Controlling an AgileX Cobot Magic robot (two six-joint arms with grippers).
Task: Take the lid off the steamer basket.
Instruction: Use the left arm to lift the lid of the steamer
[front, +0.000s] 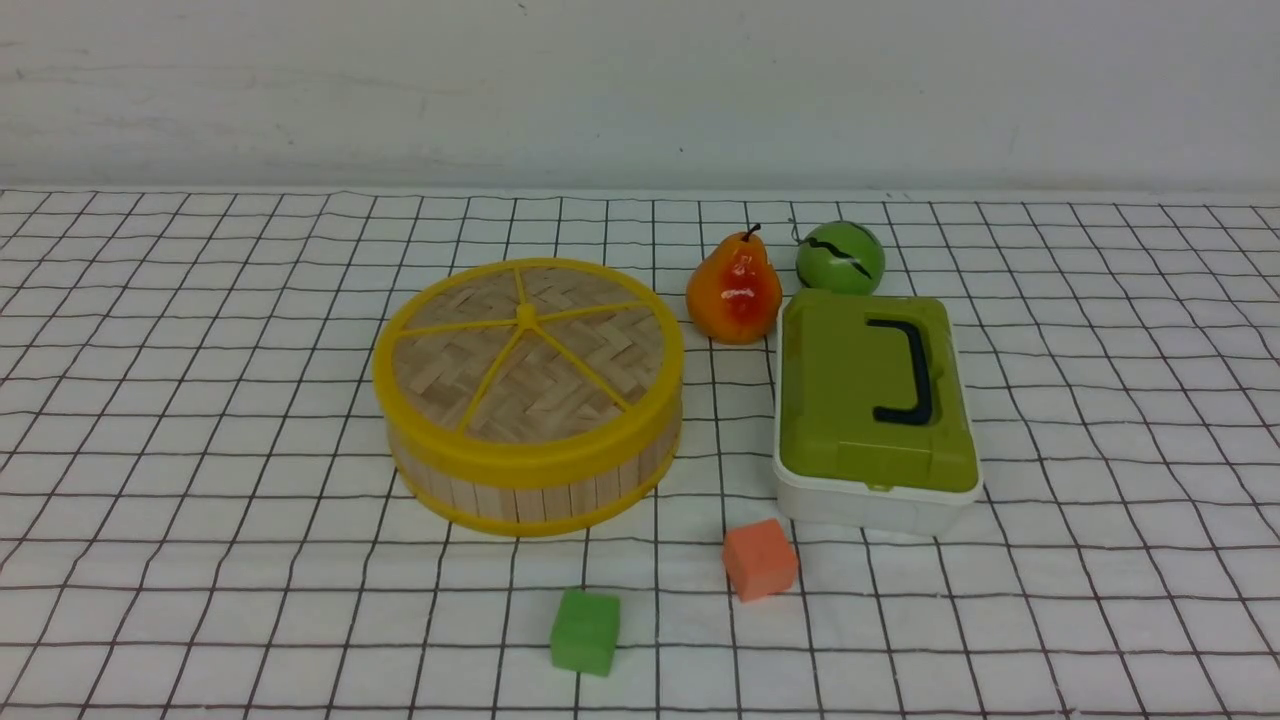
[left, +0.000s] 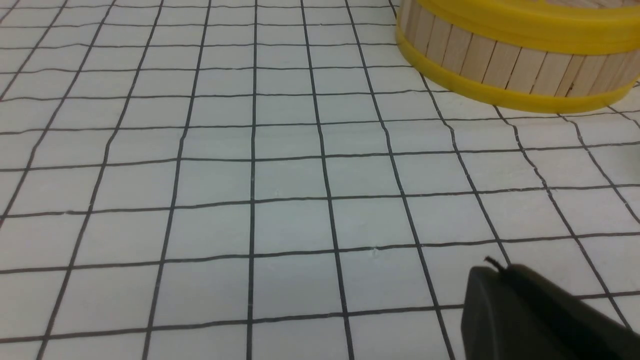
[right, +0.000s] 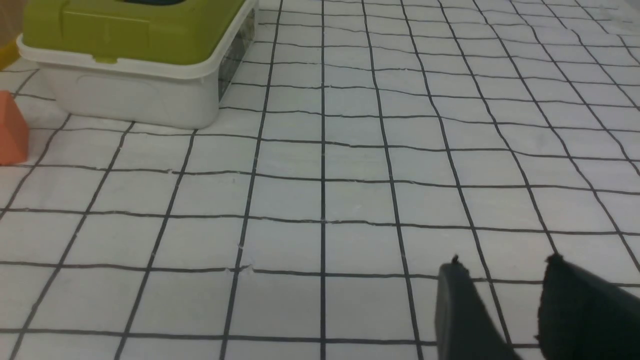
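The steamer basket (front: 530, 470) stands left of the table's middle, with wooden slat walls and yellow bands. The lid (front: 527, 355), woven bamboo with a yellow rim and spokes, sits flat on top of it. The basket's wall also shows in the left wrist view (left: 510, 60). My left gripper (left: 500, 272) is shut and empty, low over the cloth, well short of the basket. My right gripper (right: 505, 270) is open and empty over bare cloth, away from the basket. Neither gripper shows in the front view.
A white box with a green lid and black handle (front: 875, 405) stands right of the basket, also in the right wrist view (right: 135, 55). A pear (front: 733, 290) and a green ball (front: 840, 257) lie behind it. An orange cube (front: 760, 558) and a green cube (front: 585, 630) lie in front.
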